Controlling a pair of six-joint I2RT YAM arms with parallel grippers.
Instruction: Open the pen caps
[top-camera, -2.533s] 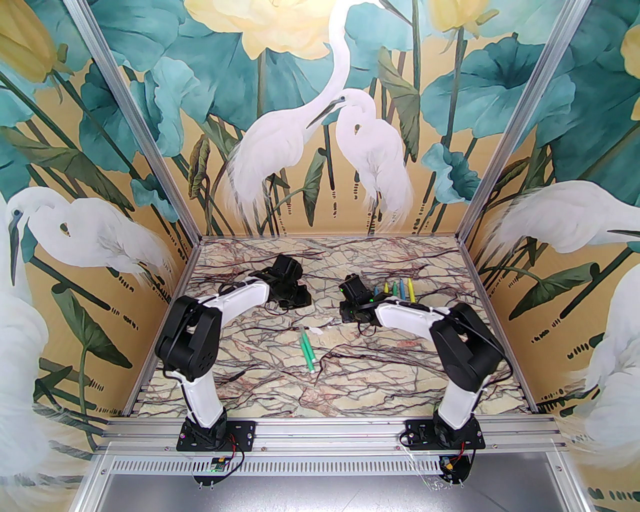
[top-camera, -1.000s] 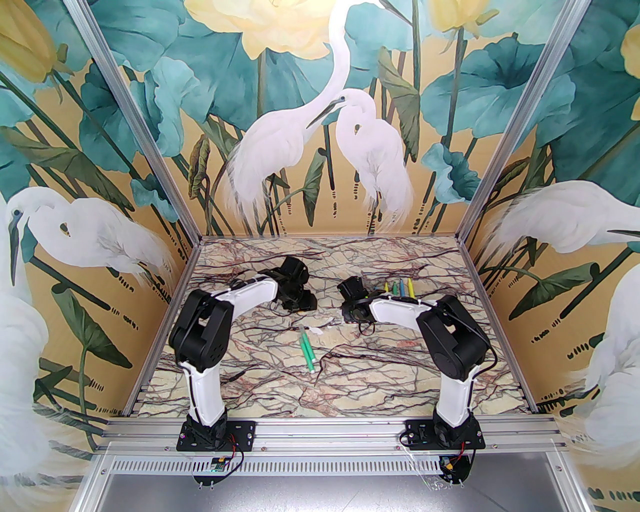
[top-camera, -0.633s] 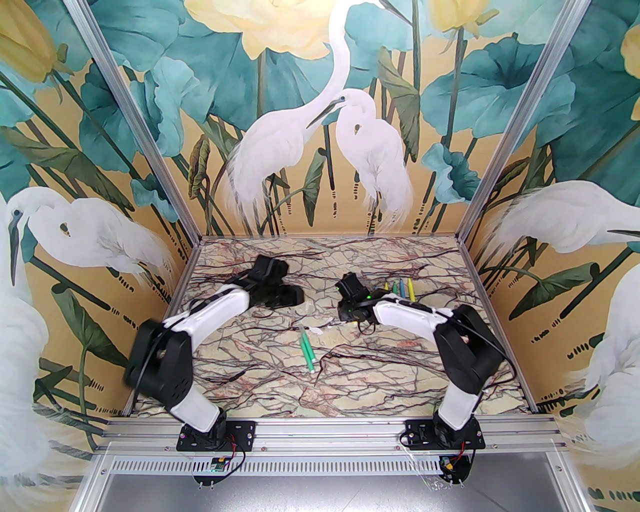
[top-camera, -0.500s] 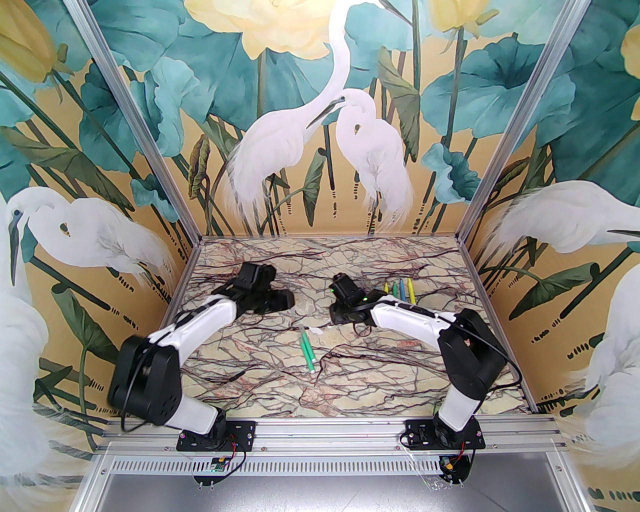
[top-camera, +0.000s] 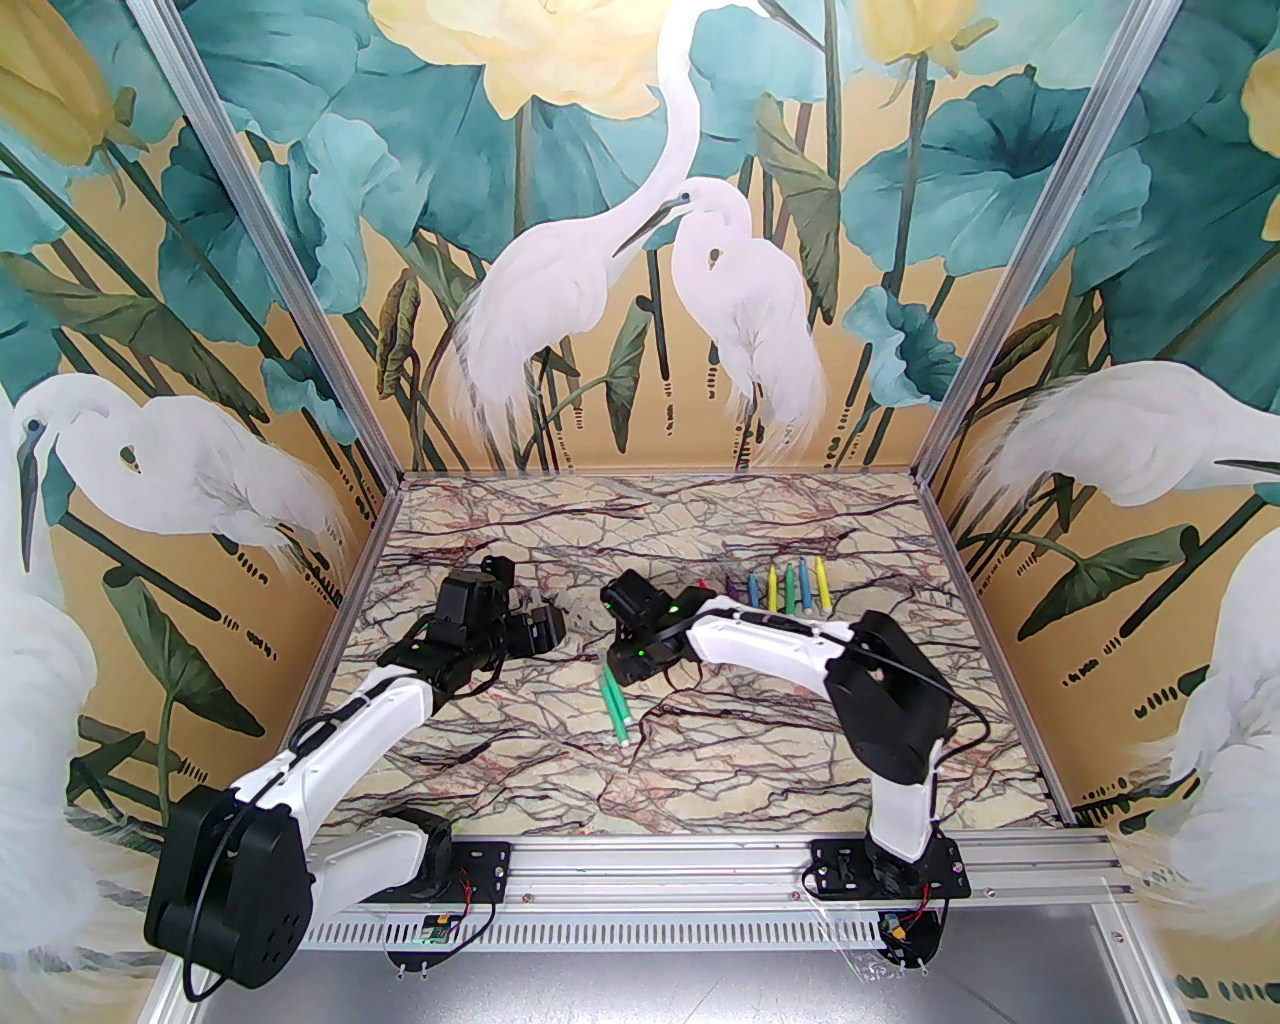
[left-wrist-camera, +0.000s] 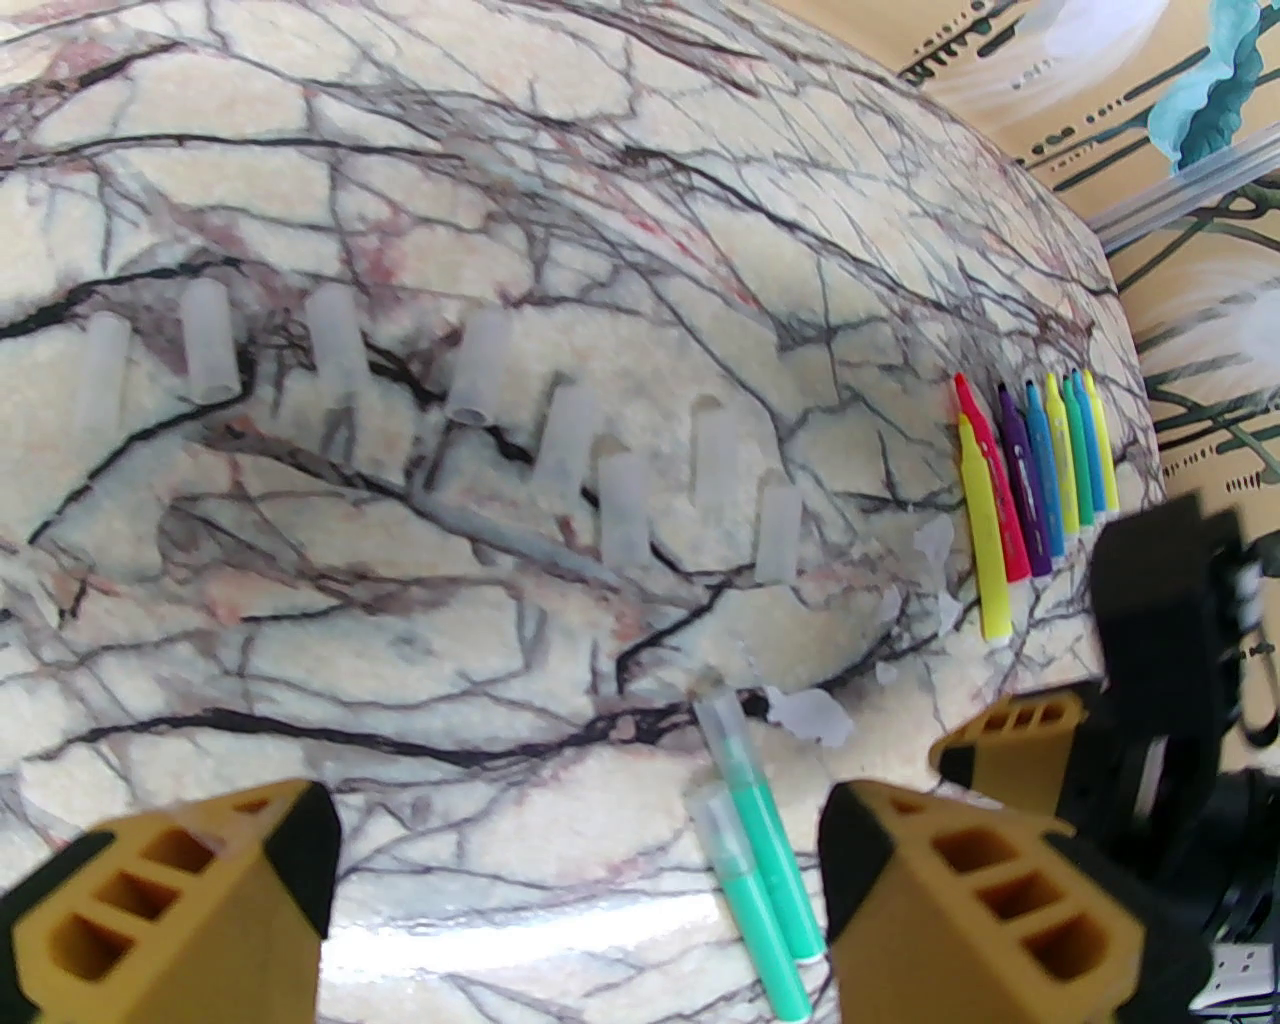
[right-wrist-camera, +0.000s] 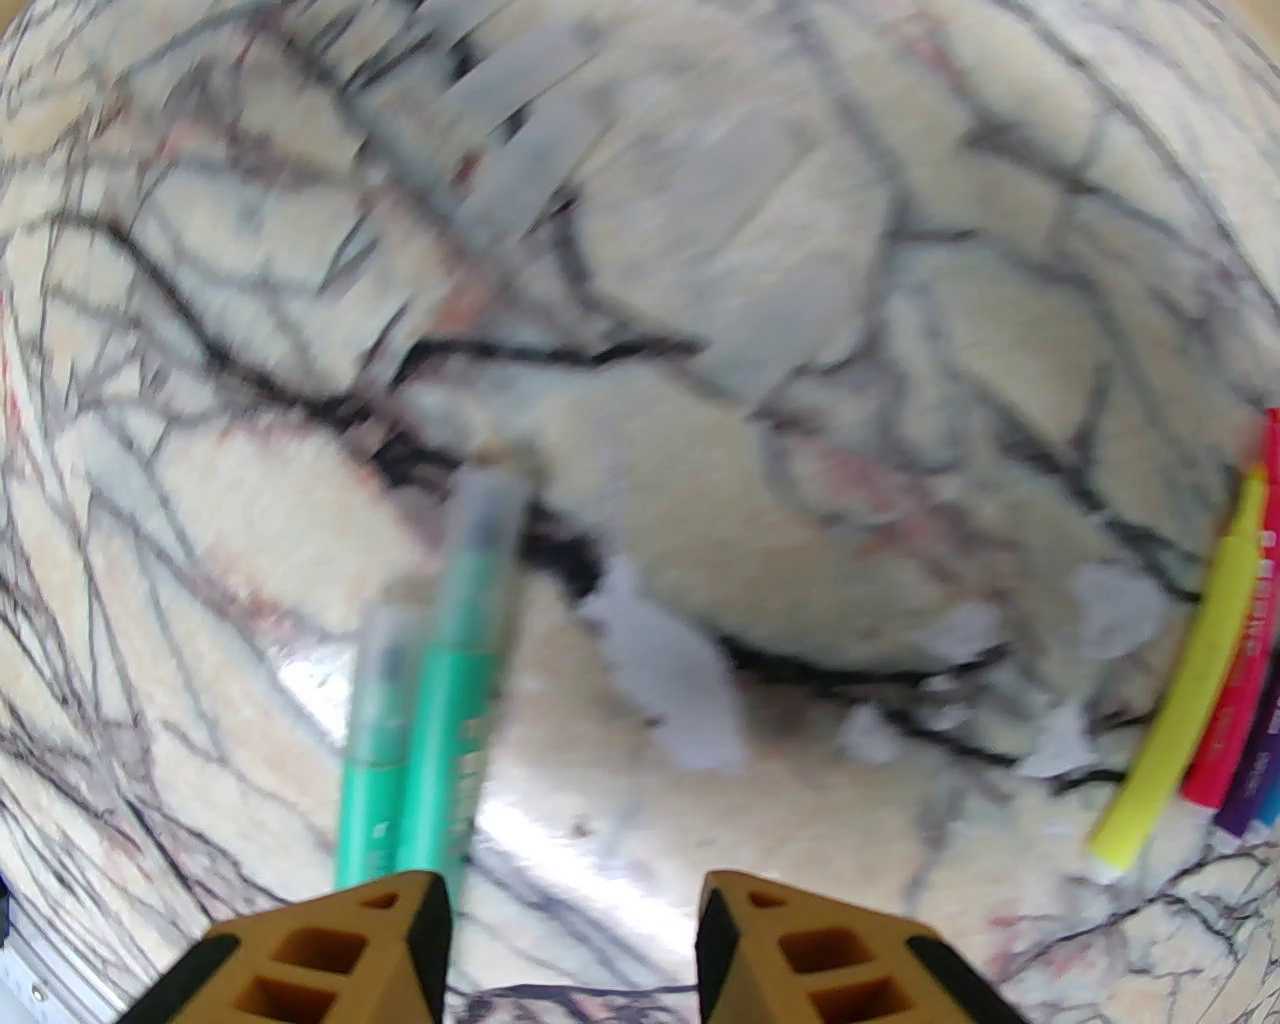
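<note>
Hanging low over the left half of the marble-patterned table top (top-camera: 700, 780), the left gripper (top-camera: 535, 635) has its two ochre fingers (left-wrist-camera: 170, 900) spread wide, with nothing between them. Ahead of it, in the left wrist view, eight loose pen caps (left-wrist-camera: 475, 365), short whitish-translucent tubes, lie in a ragged row on the bare table, well apart from any pen. To their right and nearer the arms, two green felt-tip pens (top-camera: 615, 705) lie side by side and touching, each with a pale cap on its far end. A few torn white scraps (left-wrist-camera: 810, 718) lie just beside those capped ends. The right gripper (top-camera: 625, 668) hovers over the far ends of the green pair. Its wrist view shows its ochre fingers (right-wrist-camera: 830, 950) a moderate way apart and empty; one of them overlaps the green barrels, though the blur hides whether they touch. Further right, a tight row of uncapped pens (top-camera: 785, 585), with yellow, pink, purple, blue and green barrels, lies with bare tips pointing towards the back wall
</note>
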